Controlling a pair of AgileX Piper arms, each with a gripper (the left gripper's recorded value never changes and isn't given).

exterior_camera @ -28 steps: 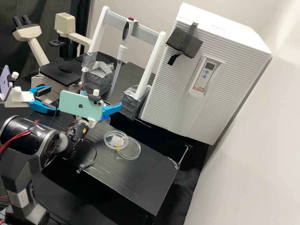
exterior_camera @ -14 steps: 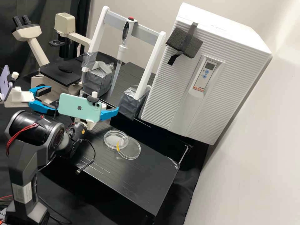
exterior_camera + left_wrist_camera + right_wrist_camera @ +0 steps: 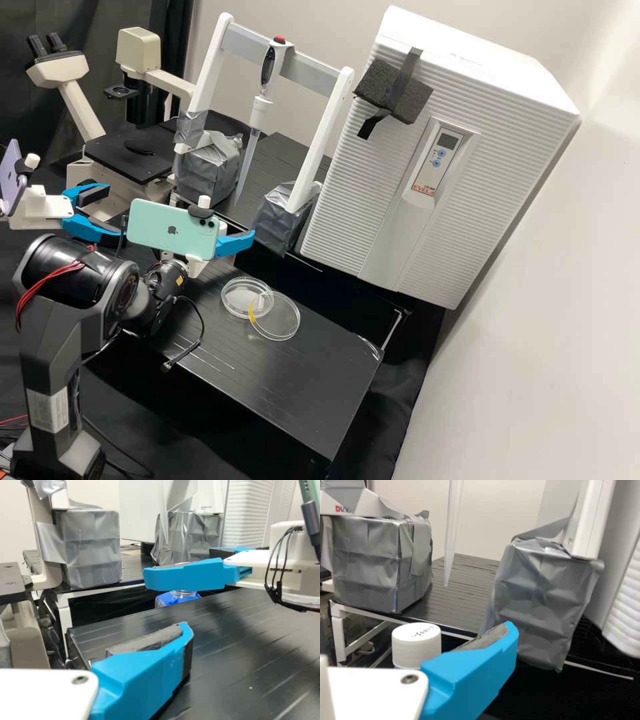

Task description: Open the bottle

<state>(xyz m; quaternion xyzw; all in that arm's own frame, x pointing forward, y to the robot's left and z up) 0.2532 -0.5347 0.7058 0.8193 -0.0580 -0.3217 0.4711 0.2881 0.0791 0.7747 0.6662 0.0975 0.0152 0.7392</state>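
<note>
The bottle [image 3: 177,598] is standing upright just beyond the black bench's far edge, long axis vertical, white cap [image 3: 416,644] facing up. By the wrist views it is sitting just behind the right arm's green phone [image 3: 172,229], left of centre in the high view. Level with the cap, the right gripper [image 3: 233,239] is hanging with its fingers lying horizontal, jaws apart and gripping nothing. From the left wrist, one blue finger [image 3: 190,575] is crossing in front of the bottle's neck with the second showing behind it, so the cap appears to be sitting between the two. Whether either pad is touching the cap I cannot tell. At the far left edge of the high view the left gripper [image 3: 113,211] is waiting, jaws wide, empty, pointing across the bench toward the bottle and well apart from it. Judgement: the right arm is much the nearer and is lining up on the cap, so the coming move is hinging on the cap being centred between its fingers, closing line square to the vertical axis. Nothing is holding the body, so a twist is risking spinning the whole bottle. The left gripper would be approaching the body from frame left. Two petri dishes [image 3: 260,307] are lying near, lower right of the right gripper.
</note>
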